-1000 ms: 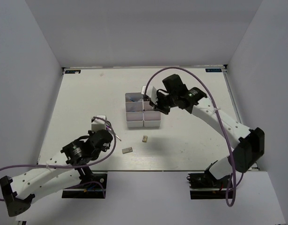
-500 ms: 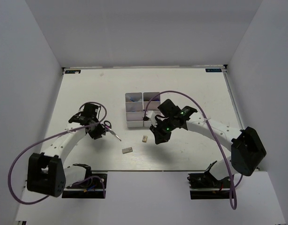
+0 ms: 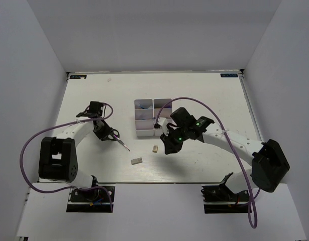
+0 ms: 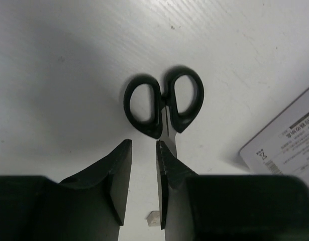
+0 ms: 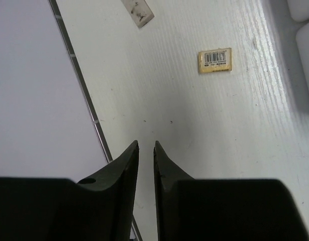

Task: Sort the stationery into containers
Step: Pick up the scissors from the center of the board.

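The black-handled scissors [image 4: 164, 103] lie flat on the table just beyond my left gripper [image 4: 144, 143]. Their blade runs back under its right finger. That gripper is open by a narrow gap with nothing in it. From above, it [image 3: 106, 133] hovers over the scissors [image 3: 123, 144], left of the containers [image 3: 153, 118]. My right gripper [image 5: 145, 143] is also open by a narrow gap and empty. It is low over the table, short of the beige eraser [image 5: 215, 60] and the grey-white block [image 5: 138, 11]. From above, this gripper [image 3: 167, 147] is just right of the eraser [image 3: 155, 148].
The grey-white block [image 3: 136, 161] lies near the table's front edge [image 5: 79, 85]. A labelled container wall [image 4: 285, 140] is at the right of the left wrist view. A small pale piece [image 4: 153, 218] shows between the left fingers on the table. White walls enclose the table.
The left arm came down lower over the scissors. The right gripper came down from the containers to beside the eraser. Both jaws opened slightly.
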### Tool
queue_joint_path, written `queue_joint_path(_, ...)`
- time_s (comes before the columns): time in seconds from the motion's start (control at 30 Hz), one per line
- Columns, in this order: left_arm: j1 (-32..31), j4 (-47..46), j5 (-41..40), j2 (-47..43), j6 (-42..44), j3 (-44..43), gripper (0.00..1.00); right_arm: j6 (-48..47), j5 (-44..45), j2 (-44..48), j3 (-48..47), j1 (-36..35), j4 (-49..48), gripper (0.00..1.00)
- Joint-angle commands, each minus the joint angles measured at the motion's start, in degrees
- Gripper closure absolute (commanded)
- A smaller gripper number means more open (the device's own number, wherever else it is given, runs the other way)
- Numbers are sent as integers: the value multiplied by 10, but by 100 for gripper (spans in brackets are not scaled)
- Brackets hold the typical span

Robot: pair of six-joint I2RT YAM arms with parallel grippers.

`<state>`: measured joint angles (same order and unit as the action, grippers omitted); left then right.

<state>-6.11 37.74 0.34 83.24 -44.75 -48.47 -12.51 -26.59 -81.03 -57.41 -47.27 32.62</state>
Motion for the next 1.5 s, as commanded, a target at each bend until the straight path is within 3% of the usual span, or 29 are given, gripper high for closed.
queue_joint_path(0.0, 5, -7, -23, 20, 11, -30, 63, 6, 6, 29, 4, 2, -19, 78)
queue_joint_path(0.6, 10, -32, -64, 94, 21, -26, 71, 15, 21, 65, 3, 25, -19, 73)
queue_joint_path(0.83, 10, -50, -65, 111, 21, -15, 90, 17, 11, 75, 5, 45, -19, 73)
queue_joint_path(0.9, 8, -50, -64, 105, 26, -10, 100, 18, 7, 76, 6, 48, -19, 73)
queue_joint_path(0.97, 7, -53, -63, 77, 28, 3, 100, 18, 3, 79, 6, 52, -19, 73)
queue_joint_path(1.13, -17, -34, -84, -38, 48, -1, 100, 16, -1, 91, 8, 65, -17, 47)
queue_joint_path(1.2, -37, -30, -90, -110, 49, -8, 100, 13, 1, 96, 7, 69, -17, 46)
queue_joint_path(1.27, -67, -38, -105, -157, 50, -15, 100, 9, 7, 98, 8, 75, -17, 56)
queue_joint_path(1.3, -75, -36, -116, -177, 50, -26, 100, 9, 12, 102, 10, 79, -16, 69)
queue_joint_path(1.33, -97, -40, -127, -190, 50, -36, 100, 9, 14, 105, 9, 80, -19, 100)
queue_joint_path(1.47, -197, -78, -189, -202, 65, -56, 100, 12, 63, 108, 12, 89, -26, 100)
